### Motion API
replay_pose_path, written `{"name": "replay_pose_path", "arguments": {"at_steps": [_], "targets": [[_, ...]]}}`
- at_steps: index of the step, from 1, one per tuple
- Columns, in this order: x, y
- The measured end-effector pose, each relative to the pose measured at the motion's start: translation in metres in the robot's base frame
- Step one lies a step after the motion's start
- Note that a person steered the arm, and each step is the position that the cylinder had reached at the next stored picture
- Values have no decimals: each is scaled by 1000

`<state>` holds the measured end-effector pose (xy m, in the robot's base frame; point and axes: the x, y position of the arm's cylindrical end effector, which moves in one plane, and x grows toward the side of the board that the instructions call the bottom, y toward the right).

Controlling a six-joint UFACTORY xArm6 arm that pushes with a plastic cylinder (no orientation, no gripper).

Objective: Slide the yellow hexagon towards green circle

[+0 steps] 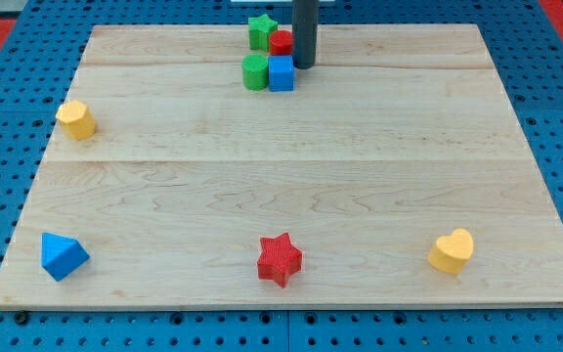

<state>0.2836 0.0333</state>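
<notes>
The yellow hexagon sits near the board's left edge, in the upper half. The green circle is at the view's top centre, touching a blue cube on its right. My tip is at the top centre, just right of the blue cube and a red circle, far to the right of the yellow hexagon.
A green star stands behind the red circle at the top edge. A blue triangle lies at the bottom left, a red star at the bottom centre, a yellow heart at the bottom right. The wooden board lies on a blue pegboard.
</notes>
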Motion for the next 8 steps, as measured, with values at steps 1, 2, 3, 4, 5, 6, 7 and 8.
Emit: {"name": "replay_pose_path", "arguments": {"at_steps": [1,2,3,4,5,6,7,8], "targets": [[13,45],[43,65],[66,38],[78,23],[127,-60],[155,-163],[156,-265],[137,-299]]}}
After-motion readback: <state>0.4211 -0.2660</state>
